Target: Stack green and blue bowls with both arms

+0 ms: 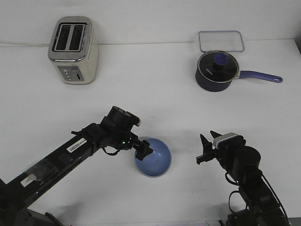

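The light blue bowl (pixel 155 160) sits at the front middle of the white table (pixel 155 103), mouth up. My left gripper (pixel 144 150) is at its left rim, fingers wide open over the edge, one tip inside the bowl, so it is not shut on the rim. My right gripper (pixel 205 147) hovers to the right of the bowl, about a bowl's width away, its pointed fingers spread and nothing between them. The green bowl does not show in this view; it is hidden or out of view.
A cream and silver toaster (pixel 73 50) stands at the back left. At the back right are a dark blue saucepan (pixel 216 71) with a glass lid and long handle, and behind it a clear rectangular container (pixel 221 41).
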`<act>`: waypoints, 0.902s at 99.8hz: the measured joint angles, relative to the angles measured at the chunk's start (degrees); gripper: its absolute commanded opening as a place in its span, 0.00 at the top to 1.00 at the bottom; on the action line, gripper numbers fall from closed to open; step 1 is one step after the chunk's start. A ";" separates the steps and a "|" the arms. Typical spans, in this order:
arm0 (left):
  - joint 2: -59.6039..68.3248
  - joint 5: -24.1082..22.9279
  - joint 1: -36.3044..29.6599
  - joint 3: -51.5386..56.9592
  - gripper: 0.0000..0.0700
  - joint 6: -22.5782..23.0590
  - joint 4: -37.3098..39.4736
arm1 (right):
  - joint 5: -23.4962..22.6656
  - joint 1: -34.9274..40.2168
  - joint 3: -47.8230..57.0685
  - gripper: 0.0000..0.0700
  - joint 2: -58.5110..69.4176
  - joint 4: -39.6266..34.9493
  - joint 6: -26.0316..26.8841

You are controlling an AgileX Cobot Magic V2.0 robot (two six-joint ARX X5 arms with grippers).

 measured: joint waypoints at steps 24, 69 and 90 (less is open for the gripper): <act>-10.82 -10.88 7.19 -0.02 0.27 1.16 3.45 | 0.00 0.00 0.00 0.61 0.00 0.00 -0.02; -38.62 -24.30 27.10 -13.22 0.98 4.66 15.30 | 2.69 0.00 -0.02 1.00 -8.70 -0.48 0.07; -58.10 -27.52 32.87 -38.93 0.98 7.02 35.17 | 9.57 -0.02 -3.41 1.00 -22.75 -0.83 0.04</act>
